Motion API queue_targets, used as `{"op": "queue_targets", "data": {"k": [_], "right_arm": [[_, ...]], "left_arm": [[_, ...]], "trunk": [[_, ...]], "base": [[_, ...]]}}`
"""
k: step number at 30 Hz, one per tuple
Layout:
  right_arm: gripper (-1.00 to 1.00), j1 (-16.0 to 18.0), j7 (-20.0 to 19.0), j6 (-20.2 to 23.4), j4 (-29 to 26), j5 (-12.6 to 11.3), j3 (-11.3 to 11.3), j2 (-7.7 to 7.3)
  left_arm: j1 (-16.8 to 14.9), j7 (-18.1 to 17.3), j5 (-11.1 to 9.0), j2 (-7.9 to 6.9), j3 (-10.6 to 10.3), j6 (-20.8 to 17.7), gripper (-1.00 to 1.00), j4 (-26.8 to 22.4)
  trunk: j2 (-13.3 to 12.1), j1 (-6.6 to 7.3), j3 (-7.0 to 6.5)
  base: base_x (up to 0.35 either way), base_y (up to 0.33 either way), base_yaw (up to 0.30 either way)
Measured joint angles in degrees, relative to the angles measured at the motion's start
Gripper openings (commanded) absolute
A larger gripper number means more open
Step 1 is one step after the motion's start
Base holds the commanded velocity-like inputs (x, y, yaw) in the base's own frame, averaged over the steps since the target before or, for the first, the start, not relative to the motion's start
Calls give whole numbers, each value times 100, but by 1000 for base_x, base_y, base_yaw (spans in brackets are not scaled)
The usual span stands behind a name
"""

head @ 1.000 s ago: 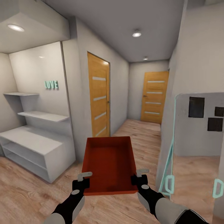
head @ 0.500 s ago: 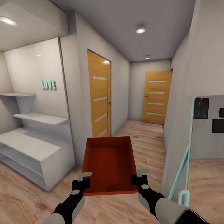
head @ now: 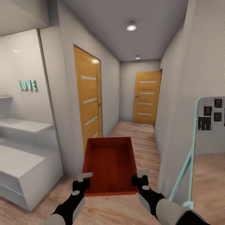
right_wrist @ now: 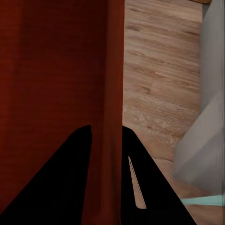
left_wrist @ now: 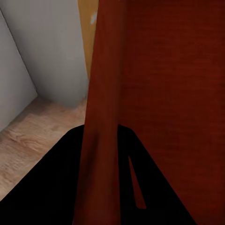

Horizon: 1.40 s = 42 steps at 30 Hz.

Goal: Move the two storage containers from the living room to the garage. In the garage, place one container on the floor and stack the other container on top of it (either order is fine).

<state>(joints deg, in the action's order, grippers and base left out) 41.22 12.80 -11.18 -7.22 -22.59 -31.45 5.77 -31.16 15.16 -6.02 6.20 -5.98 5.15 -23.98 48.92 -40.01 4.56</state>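
Note:
One orange-red lidless storage container (head: pixel 110 165) hangs level in front of me, above light wood-plank flooring in a hallway. My left gripper (head: pixel 83 180) is shut on its left wall near the front corner. On the opposite wall, my right gripper (head: pixel 140 177) is shut as well. In the left wrist view the container wall (left_wrist: pixel 105 117) runs between the dark fingers, and the right wrist view shows the same with the other wall (right_wrist: pixel 110 93). The container is empty inside.
A corridor leads ahead with a wooden door (head: pixel 89 100) on the left wall and another wooden door (head: pixel 147 97) at the far end. White shelving (head: pixel 22 162) stands at the left. A teal-framed mirror (head: pixel 200 147) leans at the right beside a wall corner.
The whole view has shifted: the shelving and left door slid leftward and the mirror moved right, so the camera moved forward and turned. The container and both grippers keep their place in the picture.

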Motion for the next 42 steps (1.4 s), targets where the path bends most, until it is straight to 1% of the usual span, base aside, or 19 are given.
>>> {"op": "queue_targets", "data": {"k": [12,18,42], "right_arm": [[-100,0,-1,2,-1,2,3,0],[-100,0,-1,3,-1,1,4,0],[-100,0,-2,4,0,2,2,1]], "left_arm": [[-2,11,-91,-20,-89,3,-100,-1],[-2,12,-102,-23,-100,3,-100,-1],[1,13,-103,-23,-98,2,-100,-3]], "trunk": [[0,0,0],[0,0,0],[0,0,0]], "base": [[323,106,-286],[323,106,-243],[323,106,-9]]}}
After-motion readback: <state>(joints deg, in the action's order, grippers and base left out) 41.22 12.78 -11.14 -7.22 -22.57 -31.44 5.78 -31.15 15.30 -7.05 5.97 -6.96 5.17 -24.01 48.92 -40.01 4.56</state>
